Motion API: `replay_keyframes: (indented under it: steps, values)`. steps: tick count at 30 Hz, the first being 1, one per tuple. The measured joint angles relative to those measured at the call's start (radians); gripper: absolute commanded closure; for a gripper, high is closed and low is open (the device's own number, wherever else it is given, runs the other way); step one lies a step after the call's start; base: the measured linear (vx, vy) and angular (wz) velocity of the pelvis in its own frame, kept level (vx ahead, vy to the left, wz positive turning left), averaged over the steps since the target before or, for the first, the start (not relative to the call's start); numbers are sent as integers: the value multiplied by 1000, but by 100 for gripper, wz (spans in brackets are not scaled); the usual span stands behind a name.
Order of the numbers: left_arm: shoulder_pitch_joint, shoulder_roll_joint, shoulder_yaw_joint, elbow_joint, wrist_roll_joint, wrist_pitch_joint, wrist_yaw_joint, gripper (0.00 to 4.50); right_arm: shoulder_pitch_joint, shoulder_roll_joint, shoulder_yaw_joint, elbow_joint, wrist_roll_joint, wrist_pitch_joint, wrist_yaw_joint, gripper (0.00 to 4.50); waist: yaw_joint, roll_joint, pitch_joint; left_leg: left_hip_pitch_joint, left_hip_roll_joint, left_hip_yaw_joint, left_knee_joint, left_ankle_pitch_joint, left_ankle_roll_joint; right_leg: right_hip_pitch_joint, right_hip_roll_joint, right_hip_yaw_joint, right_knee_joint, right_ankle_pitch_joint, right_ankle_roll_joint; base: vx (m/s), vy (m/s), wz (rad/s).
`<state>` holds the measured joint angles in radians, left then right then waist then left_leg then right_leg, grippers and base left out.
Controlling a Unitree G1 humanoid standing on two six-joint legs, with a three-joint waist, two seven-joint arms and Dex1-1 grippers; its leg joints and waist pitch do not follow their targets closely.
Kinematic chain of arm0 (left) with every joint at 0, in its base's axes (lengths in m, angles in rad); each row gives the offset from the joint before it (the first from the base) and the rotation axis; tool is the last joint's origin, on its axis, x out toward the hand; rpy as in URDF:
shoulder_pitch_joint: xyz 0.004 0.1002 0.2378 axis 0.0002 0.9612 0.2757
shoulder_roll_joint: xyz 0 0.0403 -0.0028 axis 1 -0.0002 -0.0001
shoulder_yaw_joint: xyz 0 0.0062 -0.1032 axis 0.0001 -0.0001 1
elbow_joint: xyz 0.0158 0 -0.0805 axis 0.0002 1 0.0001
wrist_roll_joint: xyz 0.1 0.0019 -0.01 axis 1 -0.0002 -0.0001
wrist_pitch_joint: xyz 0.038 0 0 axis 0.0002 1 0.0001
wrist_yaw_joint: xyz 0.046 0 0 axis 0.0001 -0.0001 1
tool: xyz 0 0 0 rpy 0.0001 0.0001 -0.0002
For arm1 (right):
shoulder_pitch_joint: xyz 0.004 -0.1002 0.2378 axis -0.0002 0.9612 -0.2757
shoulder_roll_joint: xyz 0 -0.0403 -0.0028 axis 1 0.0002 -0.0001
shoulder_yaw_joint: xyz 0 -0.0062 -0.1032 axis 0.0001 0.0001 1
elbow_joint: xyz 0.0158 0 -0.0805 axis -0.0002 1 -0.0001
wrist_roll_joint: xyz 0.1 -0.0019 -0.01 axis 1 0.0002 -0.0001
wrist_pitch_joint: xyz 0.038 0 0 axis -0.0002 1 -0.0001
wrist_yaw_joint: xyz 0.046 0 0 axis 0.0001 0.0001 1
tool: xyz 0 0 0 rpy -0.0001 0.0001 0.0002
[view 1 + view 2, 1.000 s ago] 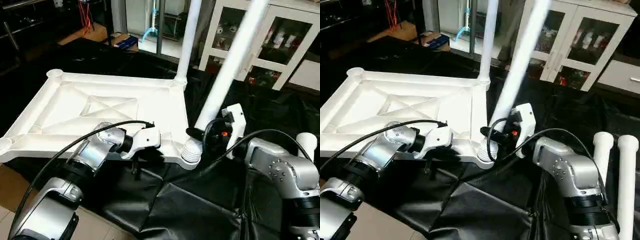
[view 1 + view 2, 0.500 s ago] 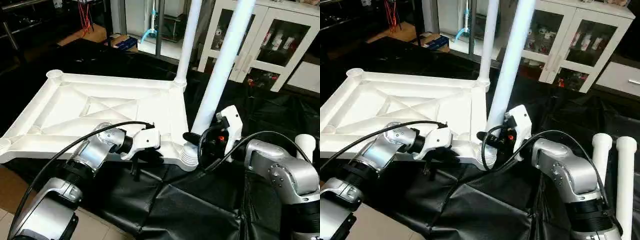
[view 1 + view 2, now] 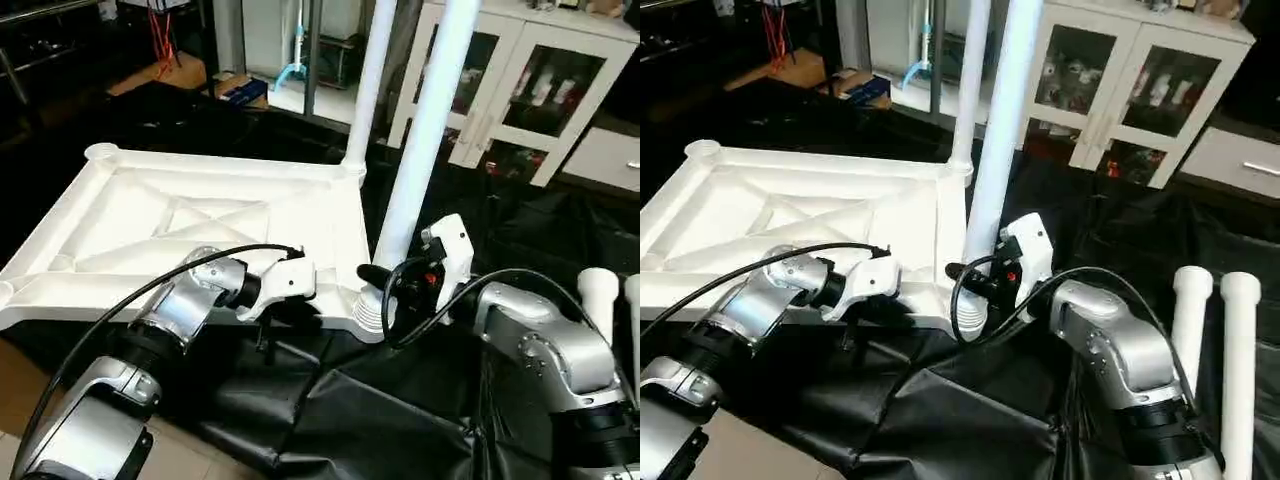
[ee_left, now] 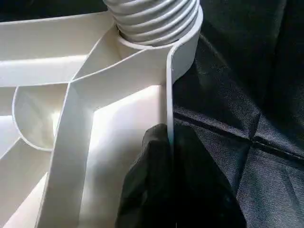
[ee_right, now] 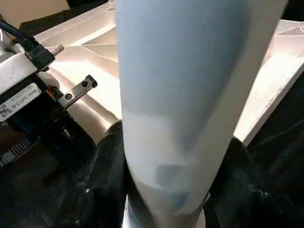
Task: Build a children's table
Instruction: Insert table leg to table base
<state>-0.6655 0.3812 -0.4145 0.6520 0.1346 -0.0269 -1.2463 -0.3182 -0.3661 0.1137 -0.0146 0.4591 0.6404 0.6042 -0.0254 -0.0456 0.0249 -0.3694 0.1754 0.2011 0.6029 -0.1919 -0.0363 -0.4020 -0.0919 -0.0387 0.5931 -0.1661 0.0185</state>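
Observation:
The white tabletop [image 3: 200,215] lies upside down on black cloth, its ribbed underside facing up. One white leg [image 3: 368,90] stands in the far right corner socket. A second leg [image 3: 420,140] rises almost upright from the near right corner, its ribbed end [image 4: 152,19] seated at the socket. My right gripper [image 3: 385,285] is shut on this leg low down, a black finger [image 5: 111,156] on each side. My left gripper [image 4: 170,142] is shut on the tabletop's near rim, just left of that corner.
Two spare white legs [image 3: 1188,320] [image 3: 1238,350] lie on the black cloth at the right. A white glass-door cabinet [image 3: 520,80] stands behind. A black cable loops from each wrist. Bare floor shows at the near left.
The leg in my right gripper has swung from leaning right to nearly upright over the near right socket. The right gripper has shifted slightly left. The left gripper keeps its grip.

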Motion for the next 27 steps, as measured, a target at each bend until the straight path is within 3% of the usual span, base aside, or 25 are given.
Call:
replay_keyframes:
  steps: [4, 14, 27]
  values:
    - [0, -1, -4, -1, 0, 2, 1, 450, 19, 11, -13, 1, 1, -16, -8, 265, 2, -3, -2, 0, 0, 0, -1, 0, 0, 0, 0, 0, 0, 0, 1, 0, 0, 0]
    - [4, -9, -14, -12, 0, 4, 9, 450, 116, 74, -116, -1, 58, -75, -41, 265, 3, -7, -5, 0, -1, -1, -4, -1, -1, 3, 0, 0, -9, -1, 1, 0, 0, 0]
    - [1, -15, -20, -12, -2, -3, 4, 450, 271, 80, -107, -142, 24, -153, -82, 265, 8, -4, -6, 0, -2, -1, -10, -3, 0, 5, 0, -1, -16, -2, 3, 0, 0, 0]
